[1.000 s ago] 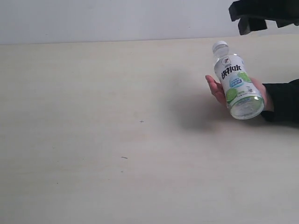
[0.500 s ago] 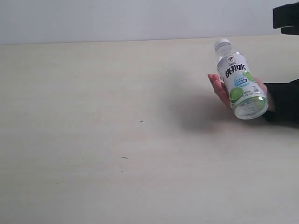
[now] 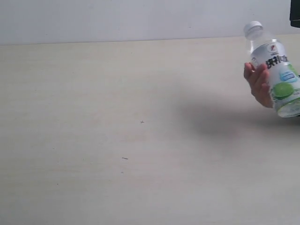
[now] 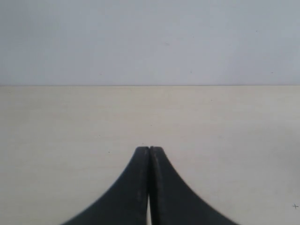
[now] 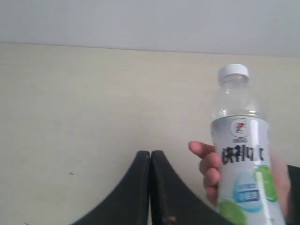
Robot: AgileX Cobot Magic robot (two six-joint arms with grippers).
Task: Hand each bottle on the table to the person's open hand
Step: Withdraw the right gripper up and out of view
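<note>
A clear bottle (image 3: 277, 70) with a white cap and a green-lime label is held tilted in the person's hand (image 3: 258, 84) at the right edge of the exterior view, lifted above the pale table (image 3: 117, 140). The right wrist view shows the same bottle (image 5: 241, 154) with the hand's (image 5: 208, 171) fingers curled round it, beside and apart from my right gripper (image 5: 150, 153), which is shut and empty. Only a dark corner of the right arm (image 3: 295, 14) shows in the exterior view. My left gripper (image 4: 149, 149) is shut on nothing, well above bare table.
A pale wall (image 3: 140, 18) runs behind the table's far edge. A few tiny dark specks (image 3: 141, 122) mark the tabletop. The bottle's soft shadow (image 3: 220, 119) lies on the table under the hand.
The hand has closed round the bottle and carried it up and to the right. My right gripper has shut and drawn back toward the upper right, almost out of the exterior view.
</note>
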